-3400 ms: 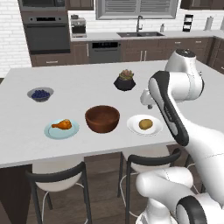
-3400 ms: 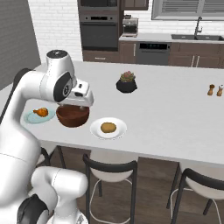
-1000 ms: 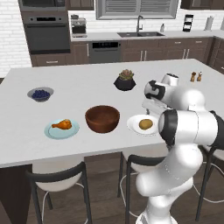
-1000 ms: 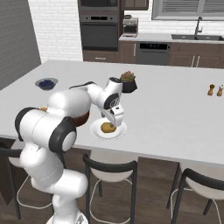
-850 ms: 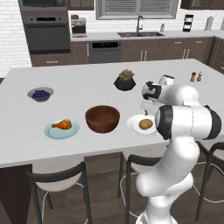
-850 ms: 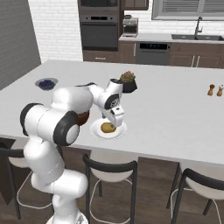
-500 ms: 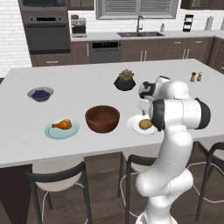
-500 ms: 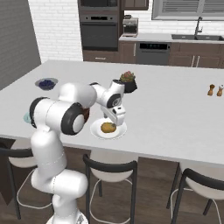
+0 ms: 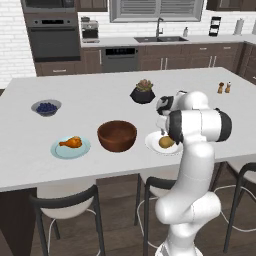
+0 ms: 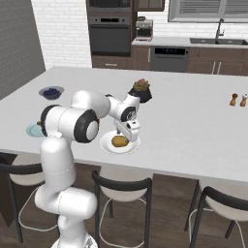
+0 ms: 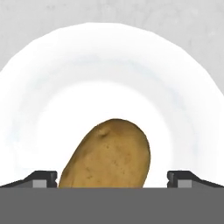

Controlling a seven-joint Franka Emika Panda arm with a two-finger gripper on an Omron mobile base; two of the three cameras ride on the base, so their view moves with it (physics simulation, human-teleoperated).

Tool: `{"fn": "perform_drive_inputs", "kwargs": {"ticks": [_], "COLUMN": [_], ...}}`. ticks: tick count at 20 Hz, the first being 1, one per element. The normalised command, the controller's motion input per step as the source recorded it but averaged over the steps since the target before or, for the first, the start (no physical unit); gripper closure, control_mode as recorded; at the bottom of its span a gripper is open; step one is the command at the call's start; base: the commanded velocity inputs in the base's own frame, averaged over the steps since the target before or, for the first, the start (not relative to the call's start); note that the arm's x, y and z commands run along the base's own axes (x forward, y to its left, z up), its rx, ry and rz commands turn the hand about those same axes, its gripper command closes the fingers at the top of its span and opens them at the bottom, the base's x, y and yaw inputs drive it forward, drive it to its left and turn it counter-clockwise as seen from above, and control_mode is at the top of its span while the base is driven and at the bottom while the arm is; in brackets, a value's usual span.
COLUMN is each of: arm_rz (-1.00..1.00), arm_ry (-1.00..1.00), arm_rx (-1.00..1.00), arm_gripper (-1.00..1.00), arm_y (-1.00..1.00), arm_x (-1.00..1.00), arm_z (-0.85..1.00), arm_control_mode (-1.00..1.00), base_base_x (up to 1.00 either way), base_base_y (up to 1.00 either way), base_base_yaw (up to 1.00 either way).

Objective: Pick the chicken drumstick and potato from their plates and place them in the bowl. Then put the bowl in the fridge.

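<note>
The pincer [image 11: 112, 178] is wide open and holds nothing. It hangs right over the potato [image 11: 106, 154], one fingertip [image 11: 42, 179] on each side. The potato lies on the white plate [image 11: 183, 109] on the table [image 9: 100, 107].

tan-brown speckled potato [image 11: 107, 155] on white plate [image 11: 109, 65], reddish-brown bowl [image 9: 117, 135].

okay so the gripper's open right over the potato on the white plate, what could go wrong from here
1. In the hand view the potato sits off-centre, close to one finger of the open gripper, so closing may nudge or roll it across the white plate.
2. The wooden bowl stands beside that plate; a smooth potato gripped loosely might drop on the carry.
</note>
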Motion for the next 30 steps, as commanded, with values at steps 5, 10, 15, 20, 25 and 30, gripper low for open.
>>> {"fn": "perform_drive_inputs", "kwargs": {"ticks": [5, 10, 15, 20, 25, 30], "arm_rz": [-0.05, -0.02, 0.00, 0.00, 0.00, 0.07], "arm_ry": [0.00, 0.05, 0.07, 0.04, -0.03, -0.01], "arm_rx": [0.00, 0.00, 0.00, 0.00, 0.00, 0.00], "arm_gripper": [-1.00, -1.00, -1.00, 1.00, 1.00, 1.00], "arm_y": [0.27, 0.06, 0.00, 0.00, 0.00, -0.09], "arm_x": [-0.15, -0.06, -0.20, -0.35, -0.76, -0.70], "arm_z": [-0.12, -0.11, -0.28, -0.23, -0.19, -0.47], "arm_control_mode": [-1.00, -1.00, -1.00, -1.00, -1.00, -1.00], "base_base_x": [0.00, 0.00, 0.00, 0.00, 0.00, 0.00], "base_base_y": [0.00, 0.00, 0.00, 0.00, 0.00, 0.00], "base_base_yaw": [0.00, 0.00, 0.00, 0.00, 0.00, 0.00]}}
